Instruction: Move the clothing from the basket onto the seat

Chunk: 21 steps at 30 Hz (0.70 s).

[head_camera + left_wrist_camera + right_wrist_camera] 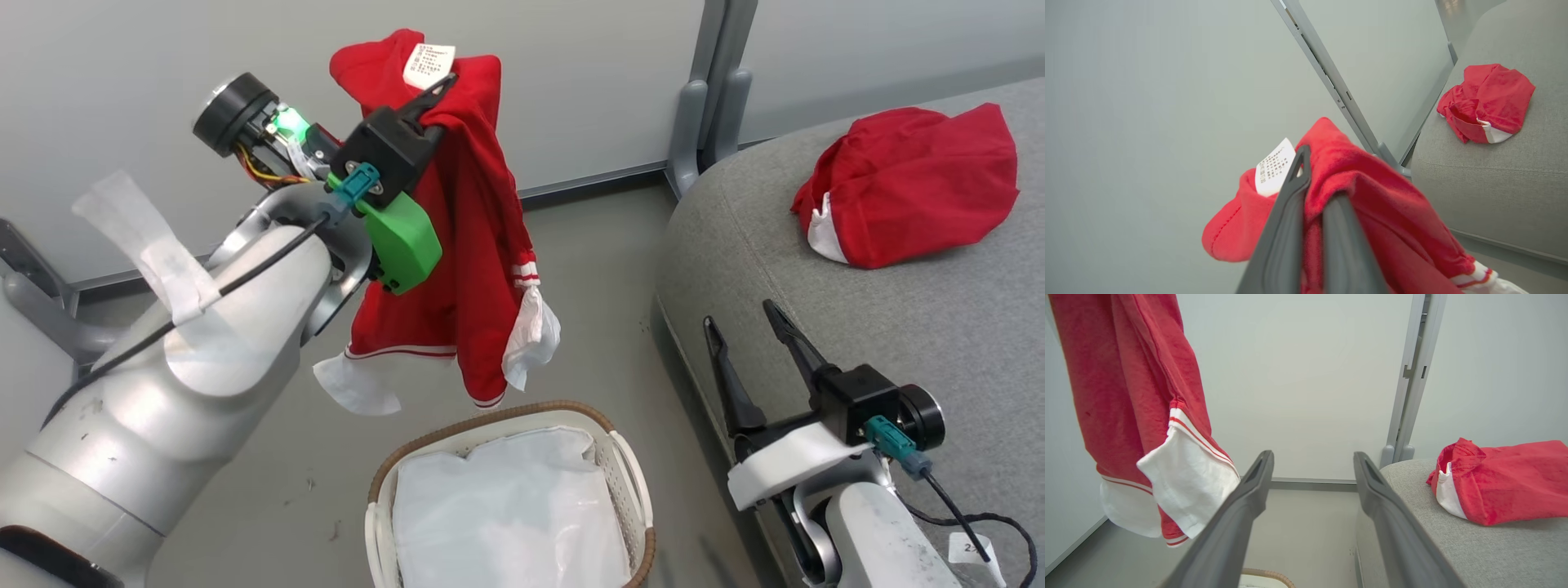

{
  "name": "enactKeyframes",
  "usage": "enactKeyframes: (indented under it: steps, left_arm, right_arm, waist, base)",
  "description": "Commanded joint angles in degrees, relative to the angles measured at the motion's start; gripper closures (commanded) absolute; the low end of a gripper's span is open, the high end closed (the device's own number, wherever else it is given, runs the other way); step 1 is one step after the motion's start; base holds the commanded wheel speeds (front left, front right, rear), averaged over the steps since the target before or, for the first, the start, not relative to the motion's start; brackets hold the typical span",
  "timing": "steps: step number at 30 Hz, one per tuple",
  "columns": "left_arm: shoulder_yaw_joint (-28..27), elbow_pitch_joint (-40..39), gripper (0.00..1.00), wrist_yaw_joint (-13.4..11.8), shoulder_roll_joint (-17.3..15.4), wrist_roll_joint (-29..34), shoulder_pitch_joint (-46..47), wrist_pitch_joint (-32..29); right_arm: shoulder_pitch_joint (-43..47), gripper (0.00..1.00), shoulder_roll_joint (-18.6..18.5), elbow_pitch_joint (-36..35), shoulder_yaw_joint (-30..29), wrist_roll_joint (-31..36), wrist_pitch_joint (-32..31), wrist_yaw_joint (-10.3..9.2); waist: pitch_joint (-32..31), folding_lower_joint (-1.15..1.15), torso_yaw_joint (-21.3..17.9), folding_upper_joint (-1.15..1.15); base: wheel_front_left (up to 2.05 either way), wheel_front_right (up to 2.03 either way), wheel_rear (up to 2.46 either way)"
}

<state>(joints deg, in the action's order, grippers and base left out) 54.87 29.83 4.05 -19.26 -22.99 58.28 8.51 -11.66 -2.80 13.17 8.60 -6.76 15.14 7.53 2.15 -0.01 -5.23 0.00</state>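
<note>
The left gripper, in the upper middle of the head view, is clamped on a fold of a red garment just below its white label; in the left wrist view the two fingers pinch cloth near their tips. The pinch takes little cloth and most of the weight hangs under it, so a quick swing could probably pull the fold free and drop the garment on the floor. The trailing white cuffs might also snag the right gripper, which sits spread and empty at lower right against the seat, or drag on the seat's edge. The garment hangs limp and creased above the basket, clear of its rim, red with white trim and thin red lines. The basket shows a white liner. A second red piece lies bunched on the seat at upper right.
</note>
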Motion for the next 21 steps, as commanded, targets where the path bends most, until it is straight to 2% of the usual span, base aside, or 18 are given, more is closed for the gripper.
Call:
enactKeyframes:
  steps: [1,7,12,21]
  left_arm:
    - [-0.3,-0.4,1.0,0.2,-0.4,-0.3,1.2,-0.4]
    - [-0.1,-1.6,1.0,-0.3,-0.7,-0.6,2.2,-1.7]
    - [1.1,-3.1,1.0,-0.1,0.3,-0.1,2.3,-2.3]
    - [3.1,-6.1,1.0,0.3,3.1,0.4,3.1,-2.9]
  right_arm:
    - [-0.9,0.0,-0.2,-0.2,0.8,-0.4,0.0,-0.08]
    - [-4.7,0.0,-0.2,-1.7,6.9,-3.3,0.0,-0.08]
    - [-9.0,0.0,-0.2,-1.4,12.2,-4.3,0.0,-0.08]
    - [-16.8,0.0,-0.2,7.6,17.6,-1.3,0.0,-0.08]
  waist:
    - [-0.3,0.01,-0.5,0.0]
    - [-0.7,0.01,-0.7,0.0]
    - [-1.2,0.01,-0.1,0.0]
    - [-2.0,0.01,2.8,0.0]
  base:
    - [0.0,0.0,0.0]
    - [0.0,0.0,0.0]
    - [0.0,0.0,0.0]
    - [0.0,0.0,0.0]
